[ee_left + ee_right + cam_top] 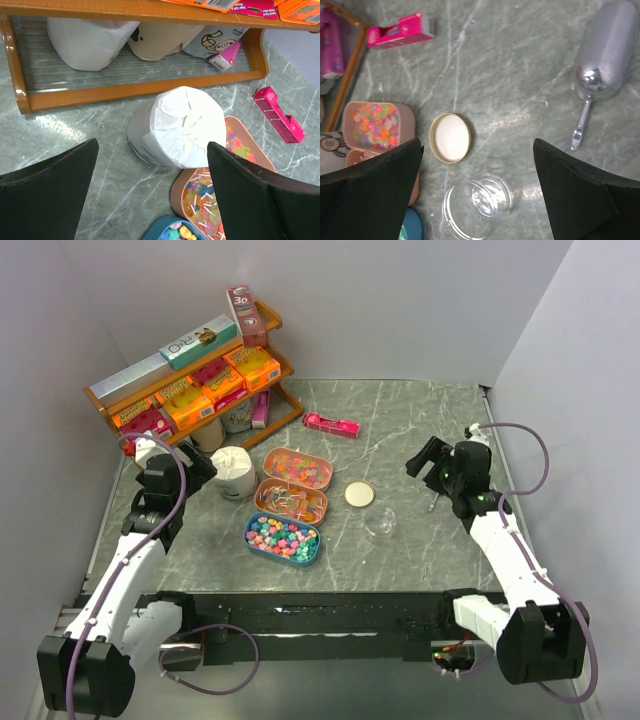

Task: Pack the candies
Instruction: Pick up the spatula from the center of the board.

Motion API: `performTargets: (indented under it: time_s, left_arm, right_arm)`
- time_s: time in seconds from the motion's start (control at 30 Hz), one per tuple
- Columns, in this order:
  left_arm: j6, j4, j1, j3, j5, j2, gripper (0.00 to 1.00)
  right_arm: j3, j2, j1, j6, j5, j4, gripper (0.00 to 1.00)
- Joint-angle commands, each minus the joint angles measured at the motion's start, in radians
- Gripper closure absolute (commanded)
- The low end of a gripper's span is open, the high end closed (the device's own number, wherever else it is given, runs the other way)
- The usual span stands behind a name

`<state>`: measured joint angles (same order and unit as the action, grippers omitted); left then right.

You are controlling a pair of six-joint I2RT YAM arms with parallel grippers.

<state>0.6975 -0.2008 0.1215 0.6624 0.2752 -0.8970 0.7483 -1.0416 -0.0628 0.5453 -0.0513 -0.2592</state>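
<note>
The candies [283, 537] are tiny mixed-colour sweets in an open blue tin [252, 536] at the table's front middle. A few show at the bottom edge of the left wrist view [184, 233]. A clear empty jar [380, 524] lies right of the tin, with its gold-rimmed lid [359, 494] just behind it. Both show in the right wrist view: the jar [475, 205] and the lid [450, 137]. A metal scoop [600, 55] lies at the right. My left gripper [152, 150] is open and empty above a white paper bag [175, 125]. My right gripper [477, 145] is open and empty to the right of the jar and lid.
A copper tin of lollipops [291, 501] and a pink tin of gummies [298, 468] sit behind the blue tin. A wooden shelf [190, 380] of orange and pink boxes stands at the back left. A pink box [331, 425] lies behind the tins.
</note>
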Motion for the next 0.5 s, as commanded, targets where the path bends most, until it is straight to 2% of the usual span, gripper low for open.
performTargets:
  time_s: [0.0,0.1,0.23,0.4,0.47]
  left_arm:
    - [-0.007,-0.008,0.001,0.046,-0.020,0.007,0.04]
    - [-0.027,-0.018,0.001,0.051,-0.069,0.010,0.04]
    - [-0.039,-0.044,0.001,0.063,-0.201,0.007,0.03]
    - [-0.050,-0.144,0.001,0.074,-0.287,0.044,0.03]
    - [-0.050,-0.181,0.001,0.077,-0.329,0.061,0.03]
  right_arm:
    - [-0.036,0.090,0.001,-0.005,-0.128,0.143,0.00]
    - [0.012,0.078,0.001,-0.022,-0.217,0.088,0.00]
    - [0.078,0.046,-0.002,-0.050,-0.301,0.006,0.01]
    - [0.128,0.063,-0.028,-0.056,-0.294,-0.135,0.01]
    - [0.160,0.066,-0.083,-0.062,-0.263,-0.185,0.01]
